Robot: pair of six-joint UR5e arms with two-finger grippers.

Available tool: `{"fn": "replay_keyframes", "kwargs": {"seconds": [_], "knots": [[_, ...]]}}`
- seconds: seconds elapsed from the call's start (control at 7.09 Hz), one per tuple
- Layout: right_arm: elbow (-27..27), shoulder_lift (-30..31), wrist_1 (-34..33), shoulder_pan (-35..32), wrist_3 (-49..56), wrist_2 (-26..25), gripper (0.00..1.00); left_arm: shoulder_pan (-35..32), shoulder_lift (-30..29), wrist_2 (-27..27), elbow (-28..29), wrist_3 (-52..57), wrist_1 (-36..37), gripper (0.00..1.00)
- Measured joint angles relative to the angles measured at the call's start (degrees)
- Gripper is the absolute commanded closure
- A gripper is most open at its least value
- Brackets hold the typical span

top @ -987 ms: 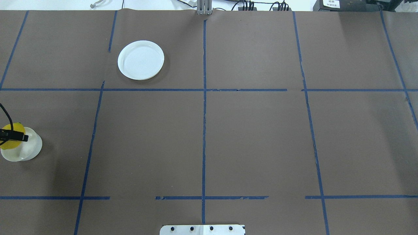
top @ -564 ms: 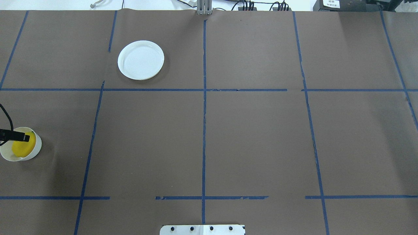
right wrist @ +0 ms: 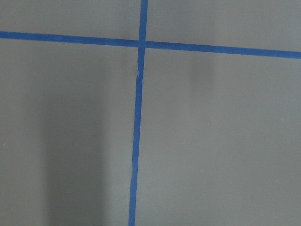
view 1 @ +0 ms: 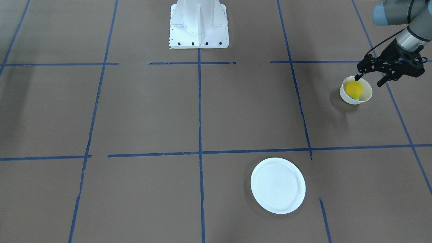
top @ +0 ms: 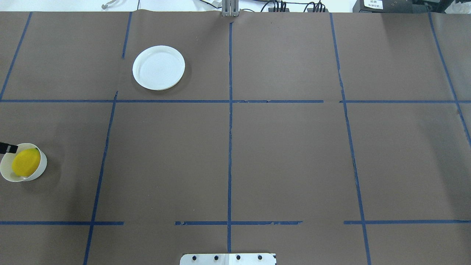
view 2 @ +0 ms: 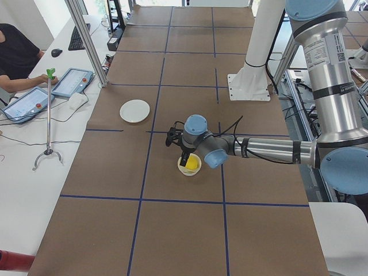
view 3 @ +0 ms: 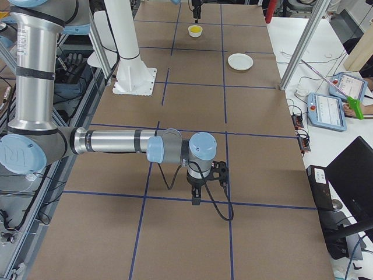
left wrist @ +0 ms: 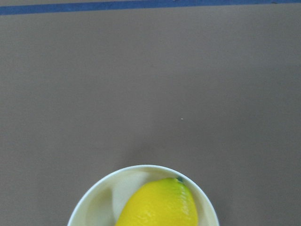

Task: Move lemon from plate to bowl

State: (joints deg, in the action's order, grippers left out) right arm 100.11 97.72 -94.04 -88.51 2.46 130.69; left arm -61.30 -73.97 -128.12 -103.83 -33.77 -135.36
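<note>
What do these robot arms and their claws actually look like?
Both arms, the left arm and the right arm, are silver metal tubes linked by rounded grey joints with light blue caps; the thick upper tubes carry small printed labels. Each ends in a black two-finger claw: the left gripper and the right gripper. A thin black cable loops beside each wrist.

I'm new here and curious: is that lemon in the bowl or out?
In. The lemon sits inside the bowl, walls around it; the plate is bare.

Robotics lab; table (top: 294, 154) gridded with blue tape (top: 230, 147), teach pendants (view 2: 72, 82), aluminium frame posts (view 2: 87, 43)
</note>
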Motion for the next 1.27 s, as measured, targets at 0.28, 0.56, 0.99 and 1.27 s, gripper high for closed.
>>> {"fn": "replay_keyframes", "kwargs": {"seconds": [0.28,0.56,0.99,1.27], "knots": [[0.0,0.0,0.0,0.0,0.0,0.0,0.00,-9.7,-1.8,-2.9,-0.3,15.8,11.1,0.00],[0.0,0.0,0.0,0.0,0.0,0.0,0.00,-18.4,-5.8,-5.1,0.2,28.8,26.2,0.00],[0.0,0.0,0.0,0.0,0.0,0.0,0.00,-25.4,-7.6,-5.5,1.4,38.0,40.7,0.00],[0.0,0.0,0.0,0.0,0.0,0.0,0.00,-27.5,-7.1,-5.4,2.2,42.7,45.8,0.00]]}}
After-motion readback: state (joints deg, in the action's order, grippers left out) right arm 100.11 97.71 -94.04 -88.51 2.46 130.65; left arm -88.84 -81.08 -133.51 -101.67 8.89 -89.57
